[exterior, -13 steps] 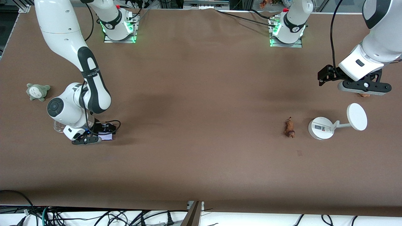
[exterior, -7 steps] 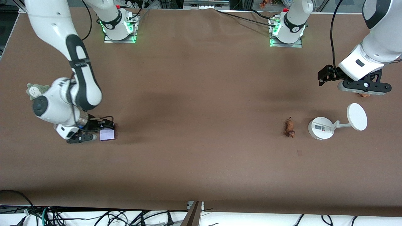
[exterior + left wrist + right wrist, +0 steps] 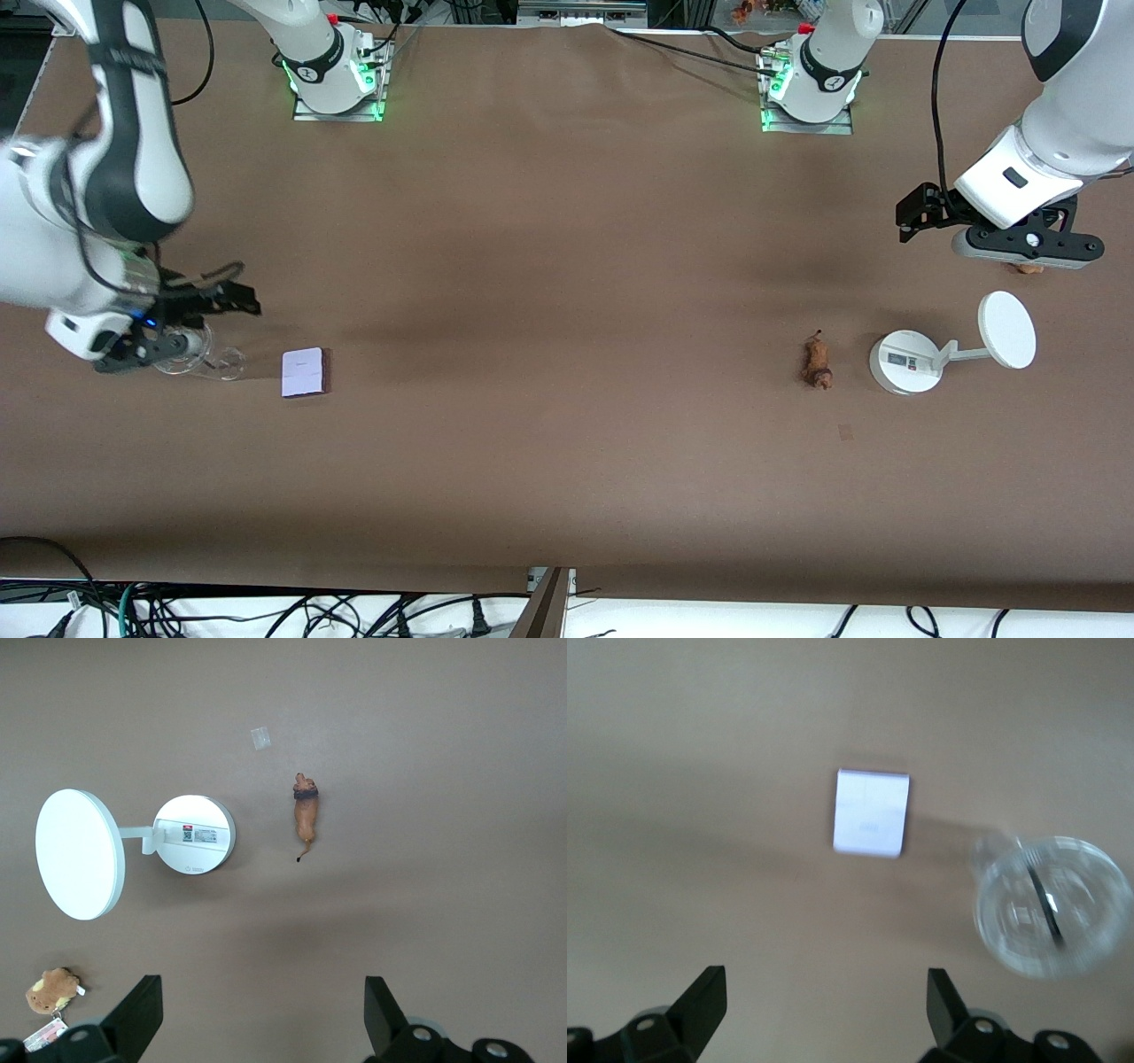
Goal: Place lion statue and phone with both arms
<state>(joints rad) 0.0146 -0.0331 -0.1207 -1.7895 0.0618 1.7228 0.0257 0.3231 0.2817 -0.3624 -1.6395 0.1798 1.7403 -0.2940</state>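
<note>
Looking down past my left end effector [image 3: 257,1014], I see its two fingers spread wide with nothing between them, hanging above the bare brown table [image 3: 443,744]. Ahead of my fingers the lion statue [image 3: 306,814] lies flat, its thin dark tail pointing back toward me. Beside it rests the white round-based stand [image 3: 133,846] with its disc. A small brown plush toy [image 3: 51,990] with a tag sits close by one fingertip. A small pale scrap [image 3: 260,738] lies past the lion.

One phone [image 3: 304,372], one lion statue [image 3: 817,361], one stand [image 3: 905,361], one plush toy [image 3: 51,989], one glass [image 3: 1050,917].
</note>
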